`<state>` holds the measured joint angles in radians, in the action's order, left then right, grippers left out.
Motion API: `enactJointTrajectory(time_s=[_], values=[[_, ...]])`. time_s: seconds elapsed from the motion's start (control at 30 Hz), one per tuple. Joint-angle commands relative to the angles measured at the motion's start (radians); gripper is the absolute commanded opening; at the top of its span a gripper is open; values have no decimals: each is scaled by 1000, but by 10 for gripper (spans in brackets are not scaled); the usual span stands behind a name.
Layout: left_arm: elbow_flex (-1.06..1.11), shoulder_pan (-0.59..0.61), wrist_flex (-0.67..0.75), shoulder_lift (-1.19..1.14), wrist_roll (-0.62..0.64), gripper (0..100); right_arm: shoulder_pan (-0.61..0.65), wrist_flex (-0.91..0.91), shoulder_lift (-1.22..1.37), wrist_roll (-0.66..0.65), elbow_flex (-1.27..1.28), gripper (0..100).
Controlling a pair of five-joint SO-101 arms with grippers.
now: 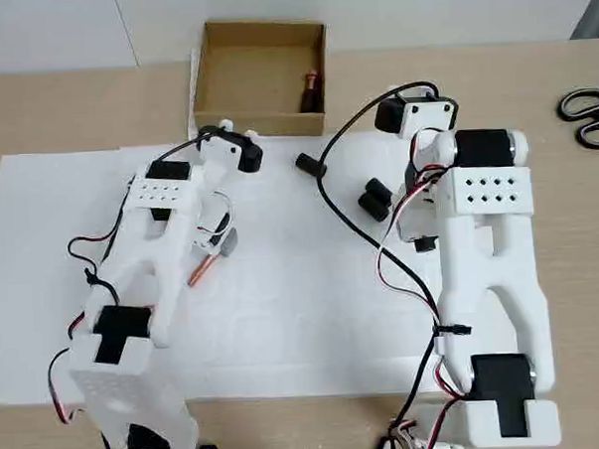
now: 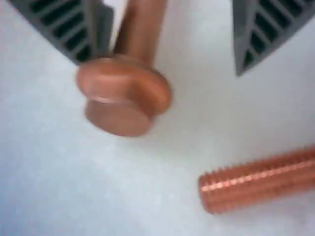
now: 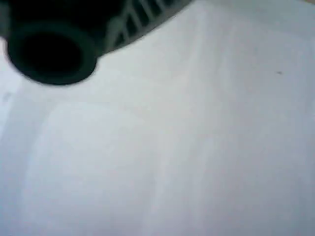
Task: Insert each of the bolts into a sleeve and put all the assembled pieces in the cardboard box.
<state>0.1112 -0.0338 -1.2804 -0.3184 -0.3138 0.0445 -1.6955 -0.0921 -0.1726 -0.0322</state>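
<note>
My left gripper [image 2: 160, 66] is open low over the white sheet, its grey fingers [image 2: 64, 29] either side of a copper bolt [image 2: 123, 96] whose shaft runs up between them, close to one finger. A second bolt's threaded end [image 2: 261, 179] lies beside it. From above, that gripper [image 1: 224, 243] hangs over a copper bolt [image 1: 200, 272]. My right gripper [image 1: 422, 241] holds a black sleeve [image 3: 49, 54], seen end-on against its finger [image 3: 138, 19]. Three loose black sleeves [image 1: 376, 197] [image 1: 310, 164] lie mid-table. The cardboard box [image 1: 224, 79] holds one assembled piece [image 1: 312, 93].
A white sheet [image 1: 303, 314] covers the wooden table. Scissors [image 1: 588, 112] lie at the far right edge. A black cable [image 1: 370, 236] loops across the sheet between the two arms.
</note>
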Motion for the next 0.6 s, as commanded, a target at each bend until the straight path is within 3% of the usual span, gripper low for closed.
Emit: enactJointTrajectory(time_s=[0.0, 0.57], values=[[-38, -2, 14, 6, 9, 127, -7, 7, -51, -12, -6, 6], [47, -48, 46, 5, 8, 72, -7, 1, -56, -11, -6, 6]])
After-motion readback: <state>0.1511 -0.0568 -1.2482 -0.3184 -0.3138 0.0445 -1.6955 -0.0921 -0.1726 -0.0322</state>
